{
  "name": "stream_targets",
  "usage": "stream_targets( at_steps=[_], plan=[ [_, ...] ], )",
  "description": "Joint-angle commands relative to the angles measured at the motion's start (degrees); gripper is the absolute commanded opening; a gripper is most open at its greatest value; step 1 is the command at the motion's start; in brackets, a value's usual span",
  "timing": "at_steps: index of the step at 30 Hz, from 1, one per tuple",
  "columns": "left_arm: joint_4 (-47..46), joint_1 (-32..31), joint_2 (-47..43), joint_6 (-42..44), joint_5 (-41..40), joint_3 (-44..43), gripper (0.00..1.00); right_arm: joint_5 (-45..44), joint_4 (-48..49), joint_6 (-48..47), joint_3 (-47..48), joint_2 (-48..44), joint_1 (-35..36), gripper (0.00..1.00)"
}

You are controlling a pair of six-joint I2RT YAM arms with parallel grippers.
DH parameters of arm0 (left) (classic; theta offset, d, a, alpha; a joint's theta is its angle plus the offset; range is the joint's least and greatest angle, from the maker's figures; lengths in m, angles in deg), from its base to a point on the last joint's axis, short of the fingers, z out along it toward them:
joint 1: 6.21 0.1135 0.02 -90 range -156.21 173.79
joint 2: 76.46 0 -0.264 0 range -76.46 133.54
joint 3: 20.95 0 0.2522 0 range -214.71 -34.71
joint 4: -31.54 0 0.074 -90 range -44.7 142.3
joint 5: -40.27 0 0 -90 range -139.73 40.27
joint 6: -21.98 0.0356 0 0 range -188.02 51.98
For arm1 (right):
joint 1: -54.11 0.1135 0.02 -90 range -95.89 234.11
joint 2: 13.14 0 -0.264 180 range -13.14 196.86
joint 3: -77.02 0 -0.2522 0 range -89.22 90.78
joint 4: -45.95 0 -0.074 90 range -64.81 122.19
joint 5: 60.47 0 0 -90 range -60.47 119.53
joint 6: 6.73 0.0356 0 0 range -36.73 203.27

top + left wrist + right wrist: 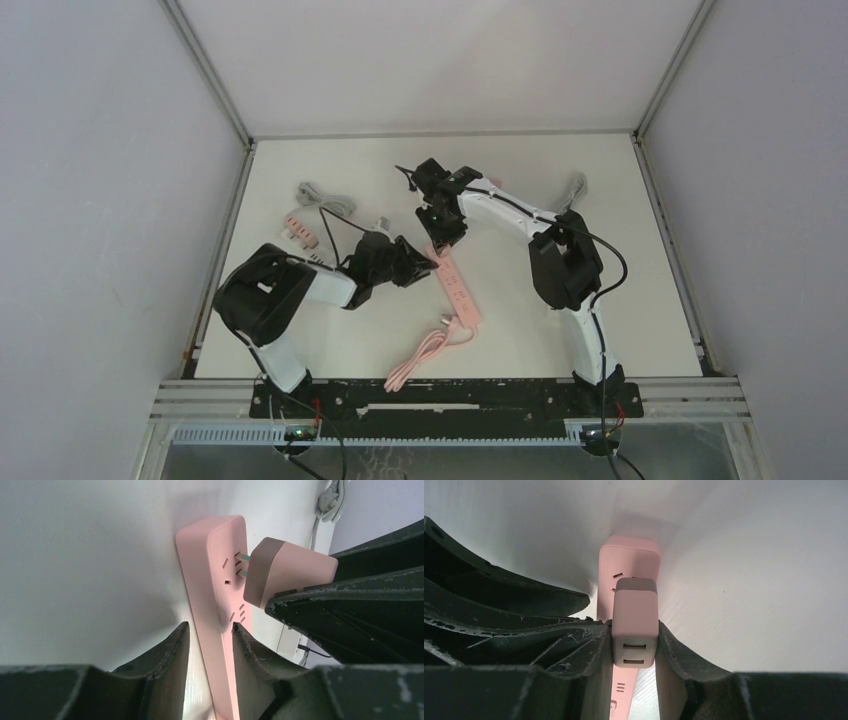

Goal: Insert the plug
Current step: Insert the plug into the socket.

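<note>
A pink power strip (458, 287) lies slantwise on the white table (600, 160). My left gripper (418, 262) reaches its far end from the left. In the left wrist view my left gripper (210, 627) is closing on the power strip (215, 580), one fingertip on each side. My right gripper (442, 235) hangs over the same end and is shut on the plug, a pink block with two USB ports (635, 620). The plug (290, 572) stands off the strip's face. Its two metal prongs (243, 565) meet the socket slots, with most of their length still showing.
The strip's pink cable (420, 355) curls toward the near table edge. A second pink adapter (300, 230) and a coiled grey cable (325, 195) lie at the back left. Another grey cable (575, 190) sits behind the right arm. White walls enclose the table.
</note>
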Motion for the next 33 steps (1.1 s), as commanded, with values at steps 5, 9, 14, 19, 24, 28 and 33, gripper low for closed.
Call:
stream_targets(
  at_steps=[5, 9, 14, 19, 24, 28, 33],
  plan=[
    [-0.9, 0.9, 4.0, -1.2, 1.8, -4.1, 0.35, 6.1, -8.4, -2.4, -0.9, 2.3, 2.1, 0.00],
    [0.3, 0.9, 5.7, -1.3, 1.9, -4.7, 0.29, 5.6, -8.5, -2.1, -0.2, 2.9, 1.8, 0.00],
    [0.6, 0.7, 7.4, -2.1, 2.0, -4.4, 0.25, 2.9, -9.9, -0.9, 2.8, 4.9, 1.1, 0.00],
    [0.4, 0.1, 9.1, -2.4, 2.7, -4.5, 0.22, 1.2, -11.1, 1.3, 6.4, 7.9, 0.1, 0.00],
    [0.4, -0.2, 9.1, -2.0, 2.4, -4.1, 0.21, 0.0, -11.4, 2.3, 8.0, 9.7, 0.2, 0.00],
    [0.3, -0.3, 9.1, -1.9, 2.4, -4.0, 0.21, -1.2, -10.7, 2.5, 8.8, 9.9, 1.3, 0.00],
    [0.2, -0.5, 9.2, -2.0, 2.5, -3.8, 0.21, -1.5, -10.3, 2.0, 9.8, 10.7, 3.8, 0.00]
  ],
)
